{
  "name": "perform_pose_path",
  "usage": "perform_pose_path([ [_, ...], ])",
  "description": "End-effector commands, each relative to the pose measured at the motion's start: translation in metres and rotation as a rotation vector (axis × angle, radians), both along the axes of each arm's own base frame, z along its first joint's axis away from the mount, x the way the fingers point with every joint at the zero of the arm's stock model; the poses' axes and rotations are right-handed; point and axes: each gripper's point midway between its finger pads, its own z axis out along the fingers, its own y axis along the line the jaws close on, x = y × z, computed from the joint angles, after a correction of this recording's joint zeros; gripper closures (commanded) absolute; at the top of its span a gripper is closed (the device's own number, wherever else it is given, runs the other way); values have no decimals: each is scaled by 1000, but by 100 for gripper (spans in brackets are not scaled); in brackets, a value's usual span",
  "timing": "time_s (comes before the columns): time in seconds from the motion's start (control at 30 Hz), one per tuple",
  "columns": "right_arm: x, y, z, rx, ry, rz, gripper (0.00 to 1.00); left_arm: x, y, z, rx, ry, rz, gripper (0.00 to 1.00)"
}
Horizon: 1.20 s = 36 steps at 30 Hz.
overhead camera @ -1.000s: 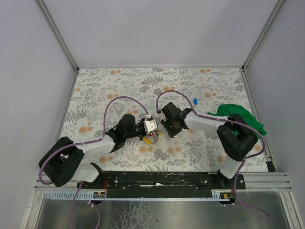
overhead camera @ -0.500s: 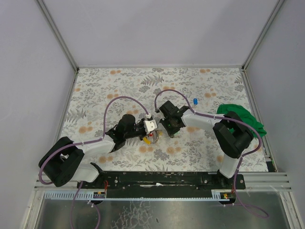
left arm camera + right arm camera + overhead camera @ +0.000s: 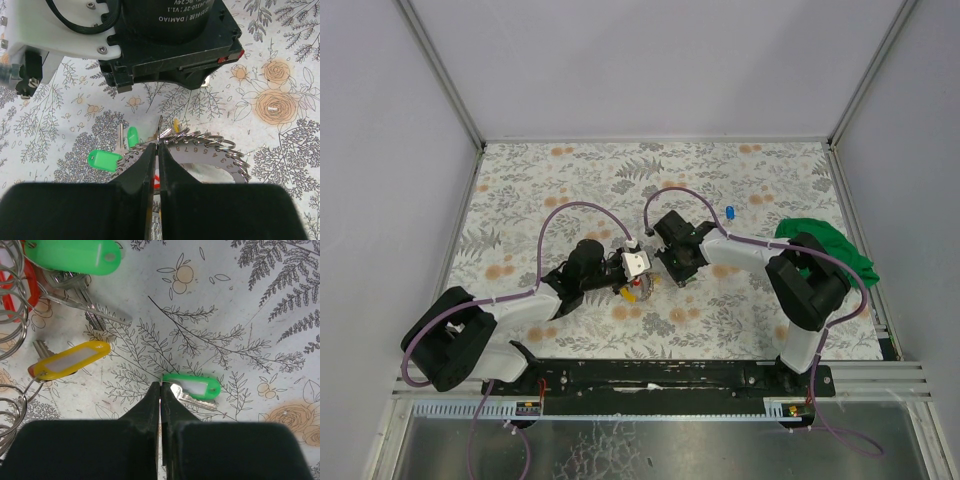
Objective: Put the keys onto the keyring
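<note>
Right gripper [image 3: 160,386] just snapped together at tag end of loose green key [image 3: 199,386]; pinch unconfirmed. Left gripper [image 3: 156,152] clamped on keyring [image 3: 207,152]. Threading comes next.

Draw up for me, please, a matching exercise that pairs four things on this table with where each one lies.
Things:
1. small blue-tagged metal key
2. crumpled green cloth
3. numbered grey metal keyring
4. yellow-tagged metal key

Places:
A. pinched in the shut left gripper
B. at the right edge of the table
C. lying on its own, well apart from everything else
D. left of the shut right gripper in its wrist view

Pairs: 1-C; 2-B; 3-A; 4-D
</note>
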Motion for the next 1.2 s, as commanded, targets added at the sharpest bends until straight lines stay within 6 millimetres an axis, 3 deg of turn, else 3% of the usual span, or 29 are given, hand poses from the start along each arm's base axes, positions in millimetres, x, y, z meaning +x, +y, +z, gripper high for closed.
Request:
perform_pose_path([
  [0.0, 4, 0, 15, 33, -46, 51, 100, 3, -8, 19, -55, -58, -20, 100],
  [0.13, 2, 5, 27, 102, -107, 149, 100, -4, -10, 19, -57, -62, -66, 100],
  [0.27, 0, 17, 56, 237, -243, 269, 100, -10, -11, 19, -57, -69, -107, 100],
  [0.6, -31, 34, 88, 546, -502, 514, 100, -32, -17, 12, -27, -45, -252, 100],
  [0.83, -48, 38, 86, 627, -625, 680, 100, -38, -19, 11, -18, -24, -296, 100],
  [1.17, -55, 45, 88, 658, -689, 783, 100, -45, -22, 6, -17, 8, -338, 100],
])
